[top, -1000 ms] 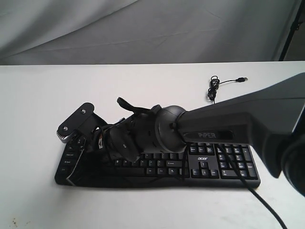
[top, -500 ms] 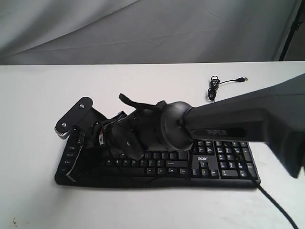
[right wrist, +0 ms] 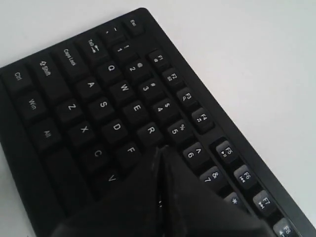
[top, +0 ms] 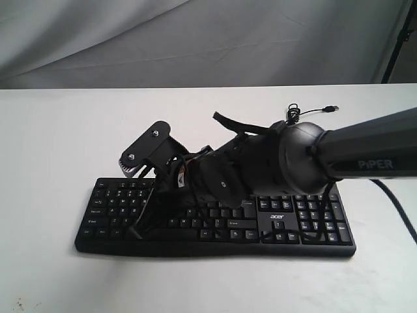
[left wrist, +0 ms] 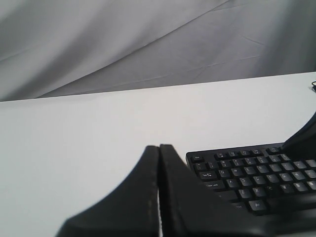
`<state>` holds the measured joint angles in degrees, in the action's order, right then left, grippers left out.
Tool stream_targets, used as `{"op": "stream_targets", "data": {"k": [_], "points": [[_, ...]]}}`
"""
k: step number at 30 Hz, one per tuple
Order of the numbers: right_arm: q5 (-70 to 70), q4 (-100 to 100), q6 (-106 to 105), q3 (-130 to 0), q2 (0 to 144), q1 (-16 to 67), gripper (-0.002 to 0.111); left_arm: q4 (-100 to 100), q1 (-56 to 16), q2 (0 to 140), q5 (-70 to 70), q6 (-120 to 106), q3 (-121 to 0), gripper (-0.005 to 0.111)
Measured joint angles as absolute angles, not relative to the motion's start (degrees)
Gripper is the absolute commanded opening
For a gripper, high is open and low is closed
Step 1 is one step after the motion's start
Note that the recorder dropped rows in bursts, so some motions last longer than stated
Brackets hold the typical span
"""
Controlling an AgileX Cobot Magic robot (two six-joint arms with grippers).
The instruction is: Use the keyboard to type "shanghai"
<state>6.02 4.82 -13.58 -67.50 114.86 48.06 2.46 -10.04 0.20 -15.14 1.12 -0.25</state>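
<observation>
The black keyboard (top: 287, 225) lies across the white table, acer logo and number pad at its right end. My right arm reaches in from the right, and my right gripper (top: 140, 225) hangs over the keyboard's left-middle keys. In the right wrist view the right gripper (right wrist: 160, 149) is shut with nothing in it, its tip over the key just past R, between F and 6. Contact with a key cannot be judged. My left gripper (left wrist: 159, 147) is shut and empty, over bare table beside the keyboard (left wrist: 247, 177). The exterior view does not show it.
The keyboard's thin black USB cable (top: 292, 119) lies coiled on the table (top: 52, 163) behind the keyboard, with its plug (top: 333, 107) to the right. A grey cloth backdrop (top: 195, 39) hangs behind the table. The right arm's cable trails off at the right.
My right gripper and arm have moved to the right along the keyboard, from its left end toward the left-middle keys. The left end keys now show. The keyboard has not moved.
</observation>
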Motion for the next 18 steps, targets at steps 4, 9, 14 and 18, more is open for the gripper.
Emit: {"op": "stream_targets", "data": {"k": [4, 9, 14, 18], "points": [[6.6, 5.1, -13.6, -67.5, 115.4, 48.1, 0.0, 2.5, -10.0, 0.2, -15.1, 1.1, -0.2, 0.0], [7.6, 5.2, -13.6, -67.4, 116.5, 48.0, 0.0, 2.5, -10.0, 0.2, -15.1, 1.1, -0.2, 0.0], [8.4, 5.3, -13.6, -67.2, 116.5, 47.9, 0.0, 2.5, -10.0, 0.2, -15.1, 1.1, -0.2, 0.0], [9.5, 5.3, -13.6, -67.2, 116.5, 47.3, 0.0, 2.5, -10.0, 0.2, -15.1, 1.1, -0.2, 0.0]]}}
